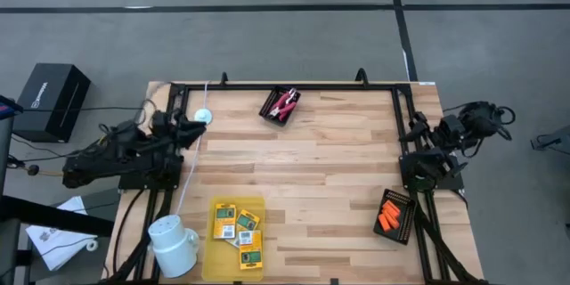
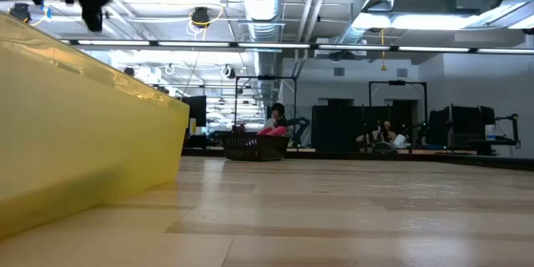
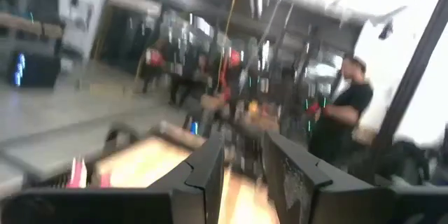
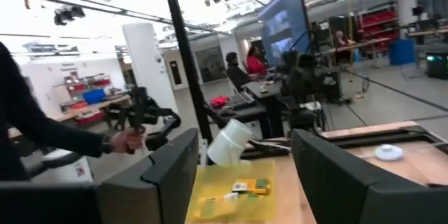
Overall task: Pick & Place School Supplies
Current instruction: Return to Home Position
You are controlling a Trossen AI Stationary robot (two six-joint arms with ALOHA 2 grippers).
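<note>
left tool [image 3: 246,150] moving at the bench's [image 1: 312,160] left edge, slightly apart, right tool [image 4: 245,143] at right edge, wide apart

No word or number is legible anywhere. The black rectangular box [image 1: 51,100] bears a small white mark, too small to read. The flat yellow-and-green square packets [image 1: 237,229] carry pale labels, also illegible.

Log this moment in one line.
left gripper: open, left edge; right gripper: open, right edge; stubby orange pieces: black bin; yellow-green square packets: yellow tray; pink-handled scissors: far bin
</note>
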